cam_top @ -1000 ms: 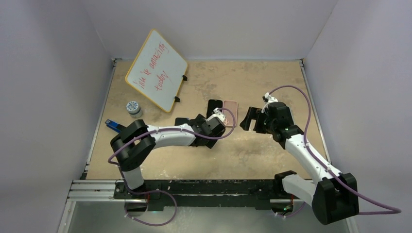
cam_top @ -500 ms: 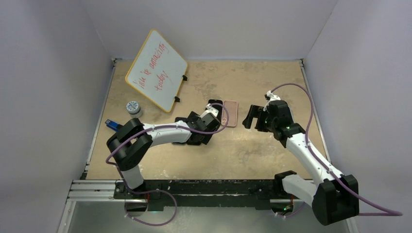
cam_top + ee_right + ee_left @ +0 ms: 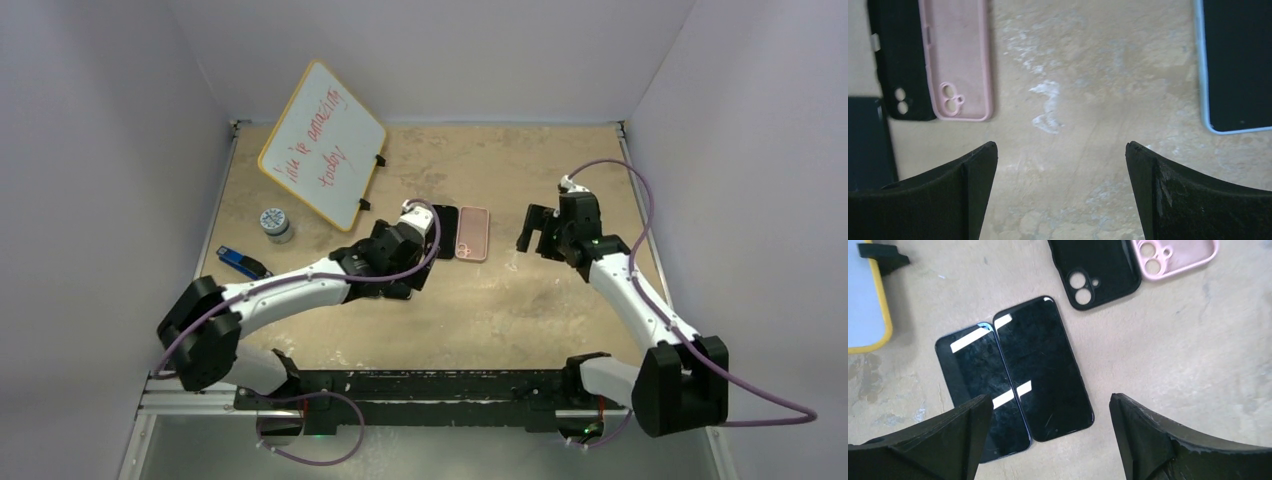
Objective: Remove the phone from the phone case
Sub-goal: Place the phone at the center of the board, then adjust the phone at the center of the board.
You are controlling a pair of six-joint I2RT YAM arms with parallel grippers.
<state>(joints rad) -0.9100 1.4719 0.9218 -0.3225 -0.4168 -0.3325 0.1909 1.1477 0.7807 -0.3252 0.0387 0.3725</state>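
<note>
Left to right across the table [image 3: 480, 300]: a whiteboard [image 3: 322, 143] leans at the back left, and the left claw [image 3: 1049, 410] hangs spread wide and empty above two bare phones lying screen-up and edge to edge, a smaller phone [image 3: 979, 385] and a larger phone [image 3: 1043, 365]. Just beyond them a black case [image 3: 1100, 270] and a pink case [image 3: 1175, 255] lie side by side, open side up with their camera cut-outs showing, both empty. Farther right, the right claw [image 3: 1060, 147] hovers over bare tabletop, its fingers also spread and holding nothing. At the far right of its view lies a blue-rimmed phone [image 3: 1235, 60], screen-up and only partly in frame. Its pale border reads as a case around the handset, so this is probably the phone to free. The handset is likely stiff, dense for its size and slick on the glass, and a drop could crack it. The rim is probably soft and springy. Lying flat, it offers little to get under. The best hold looks to be a corner of the rim, peeled back while the other claw steadies the long edges.
</note>
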